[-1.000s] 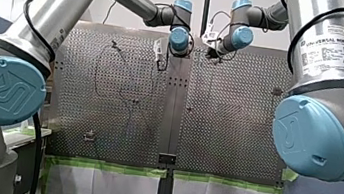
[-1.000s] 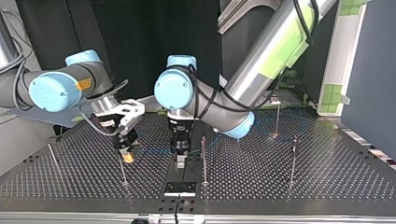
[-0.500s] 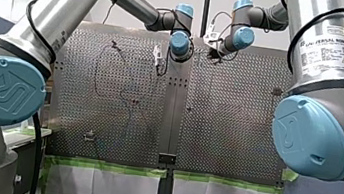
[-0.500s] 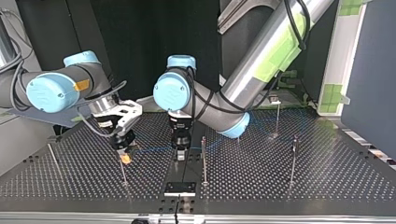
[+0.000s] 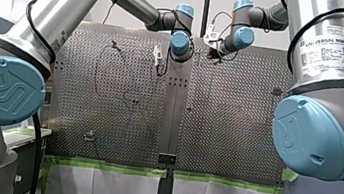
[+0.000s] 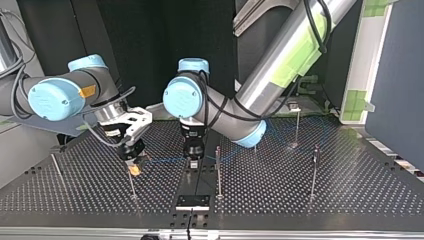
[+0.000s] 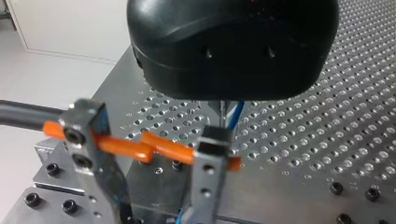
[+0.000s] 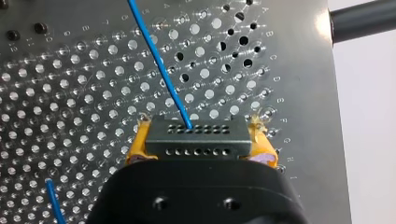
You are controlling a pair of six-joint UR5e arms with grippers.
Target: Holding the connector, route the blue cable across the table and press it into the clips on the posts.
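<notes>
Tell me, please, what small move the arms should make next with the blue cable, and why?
Probably ease my left gripper over to bring the blue cable against the post beside it. My right gripper is shut on the connector, the cable spans both grippers, and I cannot see it pressed in anywhere yet.

black connector, thin blue cable plugged in

The perforated metal counter carries a small black plate at its near edge in the top view. In the front view, white sheets bordered with green tape adjoin the counter's near edge.
</notes>
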